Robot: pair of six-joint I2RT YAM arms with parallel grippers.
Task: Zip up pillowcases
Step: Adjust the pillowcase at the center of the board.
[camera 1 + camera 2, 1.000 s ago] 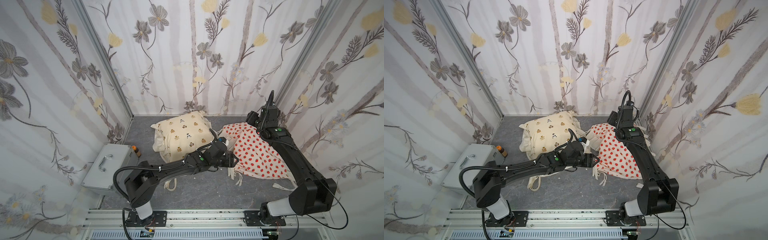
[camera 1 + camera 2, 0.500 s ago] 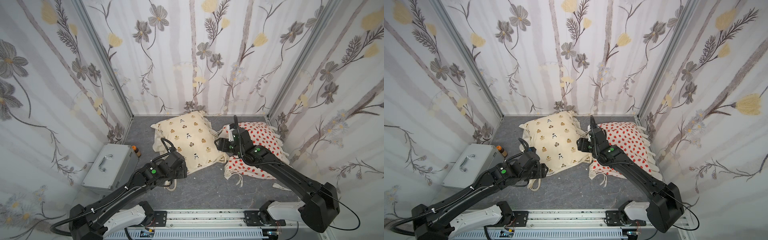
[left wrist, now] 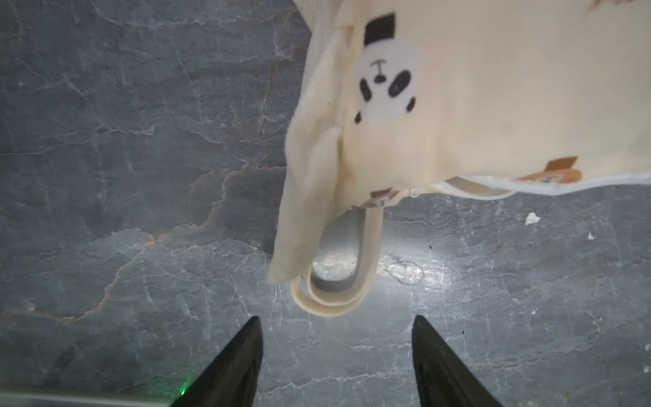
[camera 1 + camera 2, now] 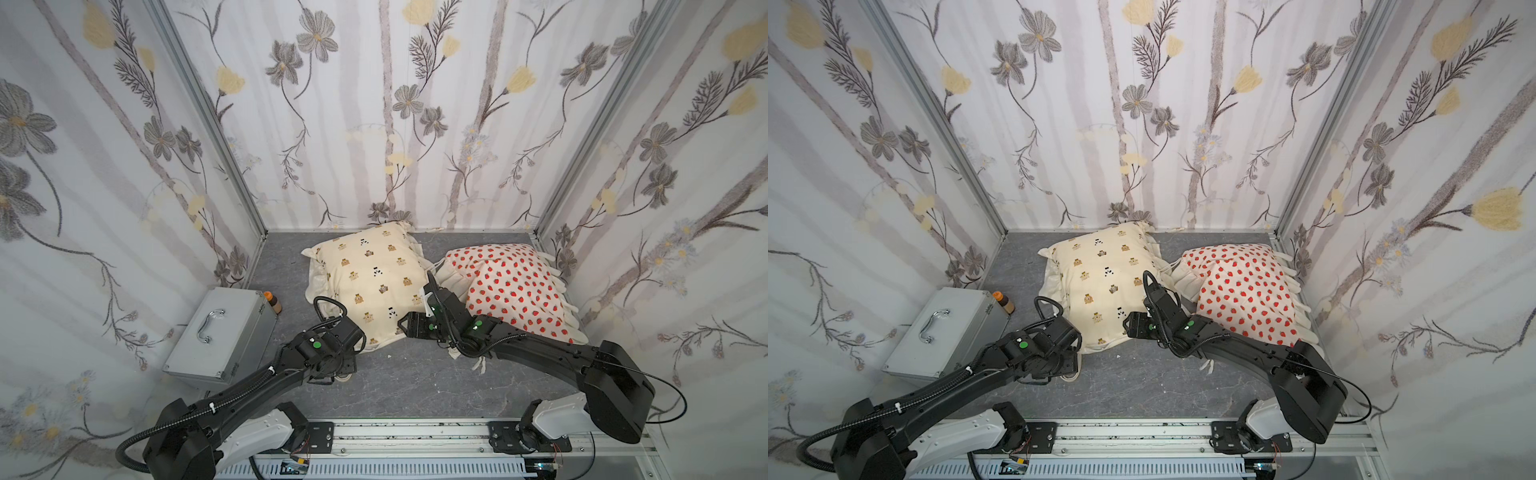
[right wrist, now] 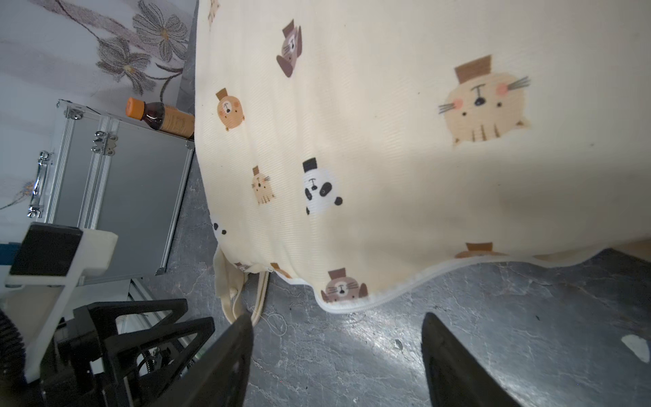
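The cream bear-and-panda pillowcase point(image 4: 370, 282) lies at the back middle of the grey floor, and the strawberry pillowcase point(image 4: 511, 286) lies to its right. My left gripper point(image 3: 336, 320) is open over bare floor at the cream case's front left corner point(image 4: 347, 365). A cream tie loop point(image 3: 334, 303) lies just ahead of its tips. A small zipper pull point(image 3: 415, 192) shows at that corner. My right gripper point(image 5: 337, 317) is open and holds nothing. It sits near the middle of the cream case's front edge point(image 4: 401, 324), close to the white zipper seam point(image 5: 387, 299).
A silver metal case point(image 4: 220, 332) with a handle stands at the left. A small brown bottle point(image 4: 272, 301) with an orange cap stands by its back right corner. Flowered walls close in three sides. The arms' mounting rail point(image 4: 415, 432) runs along the front.
The left arm pulled back from the strawberry pillowcase to the cream one's front left corner. The right arm came forward and left to the cream case's front edge. The strawberry pillowcase still lies in the same place.
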